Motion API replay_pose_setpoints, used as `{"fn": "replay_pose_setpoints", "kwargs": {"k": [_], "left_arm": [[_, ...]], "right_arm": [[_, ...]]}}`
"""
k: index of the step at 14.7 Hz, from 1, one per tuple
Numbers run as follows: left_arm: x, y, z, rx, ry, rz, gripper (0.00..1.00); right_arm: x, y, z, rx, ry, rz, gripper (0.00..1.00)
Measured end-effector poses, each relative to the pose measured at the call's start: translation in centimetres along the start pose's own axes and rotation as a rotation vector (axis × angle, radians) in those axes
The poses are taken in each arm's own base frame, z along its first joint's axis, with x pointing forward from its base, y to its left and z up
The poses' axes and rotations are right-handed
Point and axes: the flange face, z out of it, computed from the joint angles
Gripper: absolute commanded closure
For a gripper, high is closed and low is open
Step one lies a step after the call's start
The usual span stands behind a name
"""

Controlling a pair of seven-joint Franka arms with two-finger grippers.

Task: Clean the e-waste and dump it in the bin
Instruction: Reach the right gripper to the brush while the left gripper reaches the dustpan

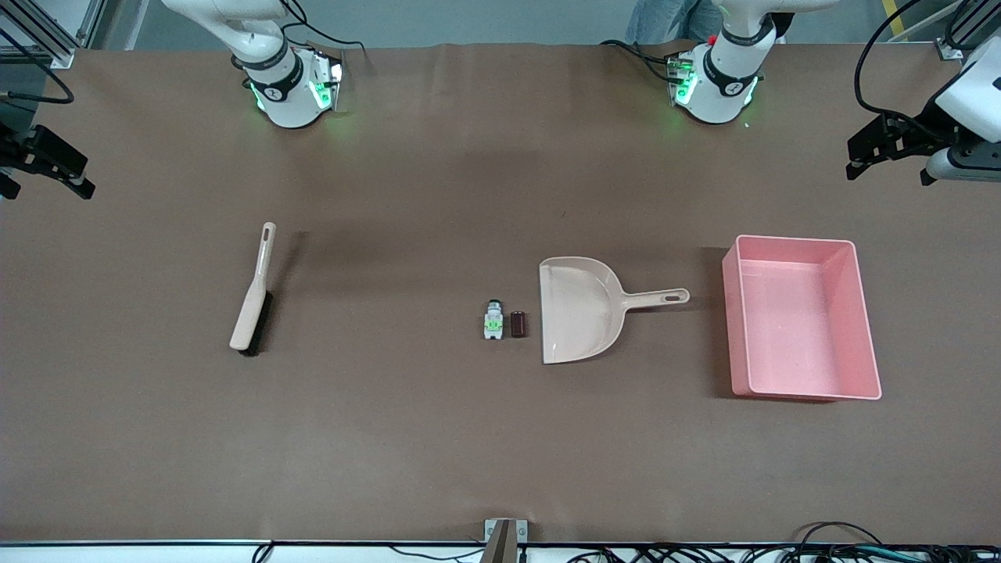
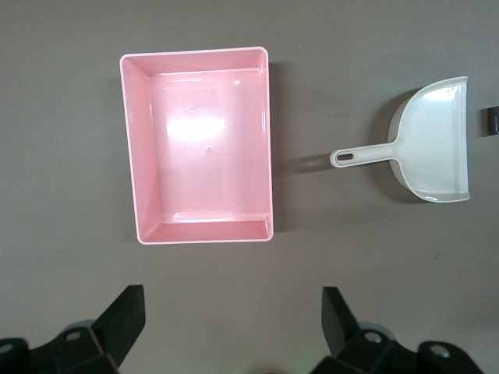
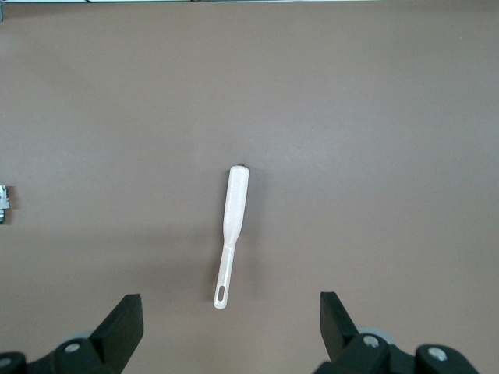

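The e-waste lies mid-table as two tiny pieces side by side: a white-grey component with a green patch [image 1: 493, 320] and a dark brown block [image 1: 518, 324]. They sit just off the open mouth of the beige dustpan [image 1: 580, 306]. The pink bin [image 1: 805, 383] stands toward the left arm's end, beside the dustpan's handle, and is empty [image 2: 140, 156]. My left gripper [image 1: 891, 156] hangs high over that end of the table, open and empty [image 2: 234, 292]. My right gripper [image 1: 43, 181] hangs high over the right arm's end, open and empty [image 3: 230, 298].
A beige brush with black bristles [image 1: 253, 289] lies flat toward the right arm's end, also seen in the right wrist view [image 3: 232, 226]. The dustpan [image 2: 433, 144] lies flat, with its handle pointing at the bin. Brown table surface spreads all round these things.
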Motion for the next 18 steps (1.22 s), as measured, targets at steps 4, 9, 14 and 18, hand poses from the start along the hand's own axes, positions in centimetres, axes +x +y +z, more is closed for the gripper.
{"fn": "replay_pose_setpoints", "kwargs": {"k": [4,9,14,18], "left_arm": [[0.0,-0.4,-0.3,0.000,0.008,-0.004,0.00],[1.9,2.3,2.0,-0.018,-0.015,0.115,0.00],[5.2,11.5,8.6,-0.027,-0.065,0.301,0.00],[6.3,18.5,14.1,0.045,-0.106,0.464,0.00]], "right_arm": [[-0.1,0.1,0.1,0.000,-0.008,0.002,0.00],[-0.1,0.2,-0.3,0.000,-0.003,0.003,0.00],[0.9,0.4,3.6,-0.001,-0.099,-0.036,0.00],[3.5,0.9,11.7,0.018,-0.231,-0.077,0.00]]}}
